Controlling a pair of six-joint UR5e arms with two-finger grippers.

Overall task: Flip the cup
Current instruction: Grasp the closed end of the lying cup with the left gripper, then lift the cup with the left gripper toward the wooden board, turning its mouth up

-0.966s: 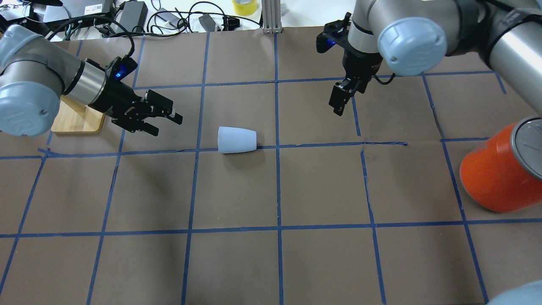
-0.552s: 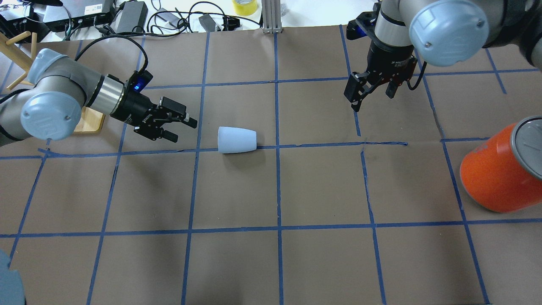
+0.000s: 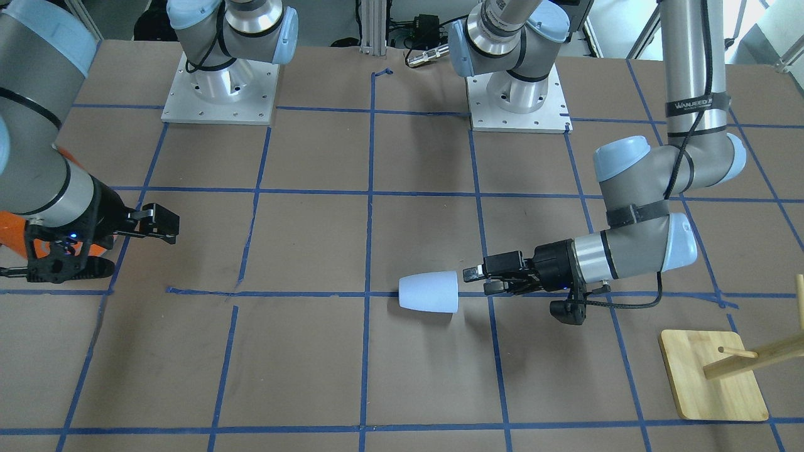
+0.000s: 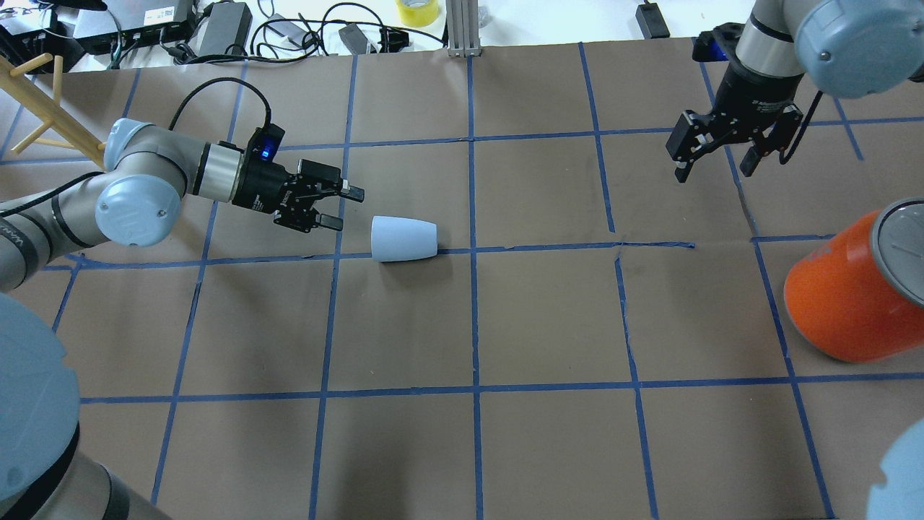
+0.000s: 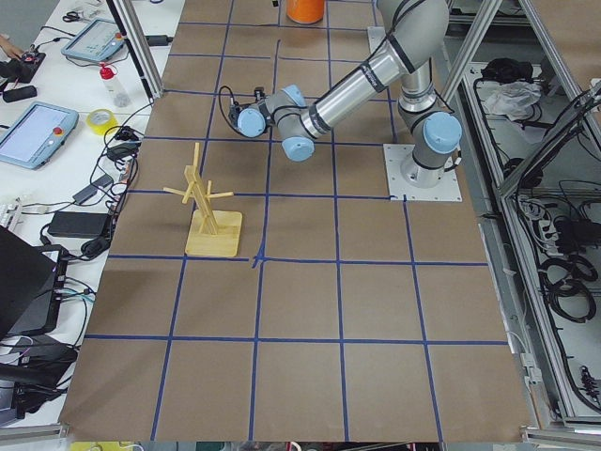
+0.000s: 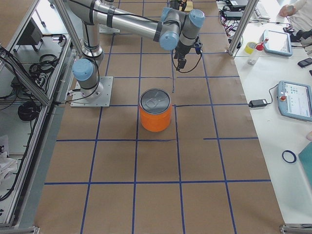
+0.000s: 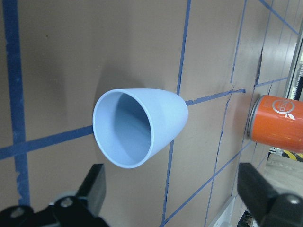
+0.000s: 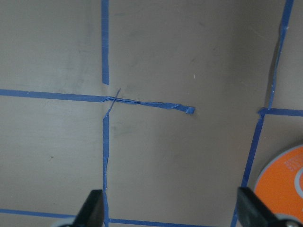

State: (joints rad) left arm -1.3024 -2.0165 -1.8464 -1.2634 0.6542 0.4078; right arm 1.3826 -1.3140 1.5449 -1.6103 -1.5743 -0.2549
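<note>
The pale blue-white cup (image 4: 404,239) lies on its side on the brown table, near a blue tape line. It also shows in the front view (image 3: 429,292). Its open rim faces my left gripper, as the left wrist view (image 7: 137,127) shows. My left gripper (image 4: 345,208) is open and empty, higher than the cup and a short gap from its rim; it also shows in the front view (image 3: 480,281). My right gripper (image 4: 713,170) is open and empty, high at the back right and far from the cup.
A large orange canister (image 4: 844,296) with a silver lid stands at the table's right edge, below and in front of my right gripper. A wooden peg stand (image 3: 713,376) stands beyond my left arm. Cables and boxes lie beyond the far edge.
My left gripper has moved right, close to the cup's rim. My right gripper has moved right, away from the cup. The cup has not moved.
</note>
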